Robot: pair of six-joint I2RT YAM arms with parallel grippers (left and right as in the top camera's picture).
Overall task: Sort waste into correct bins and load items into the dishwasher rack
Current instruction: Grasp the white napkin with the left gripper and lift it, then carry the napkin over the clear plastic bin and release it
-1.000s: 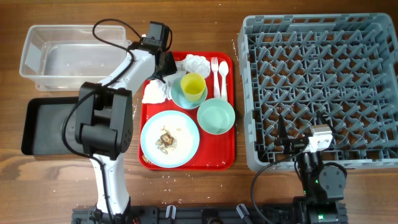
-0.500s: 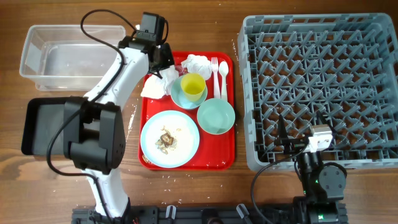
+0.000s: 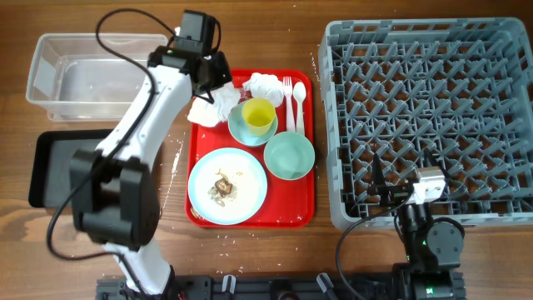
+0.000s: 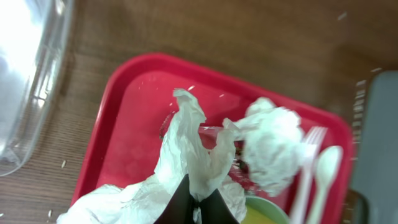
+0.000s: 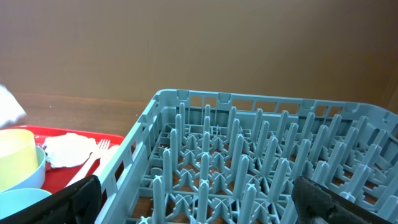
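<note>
Left hand (image 4: 198,200) clamped on napkin (image 4: 186,143) at far-left corner of red tray (image 4: 130,124). We judge pinch thin: paper may tear or slip, and loose tail may snag cup (image 3: 259,115) or drop short of tub (image 3: 58,37). Right hand (image 5: 202,199) apart over rack (image 5: 249,155).

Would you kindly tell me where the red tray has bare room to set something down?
Bare: the tray's near-right corner, bordered by mint bowl and large plate. Crowded: the far half, with napkins, cup, saucer, fork and spoon.

Probably a robotics lab, two arms (image 3: 137,125), wooden table (image 3: 250,25)
</note>
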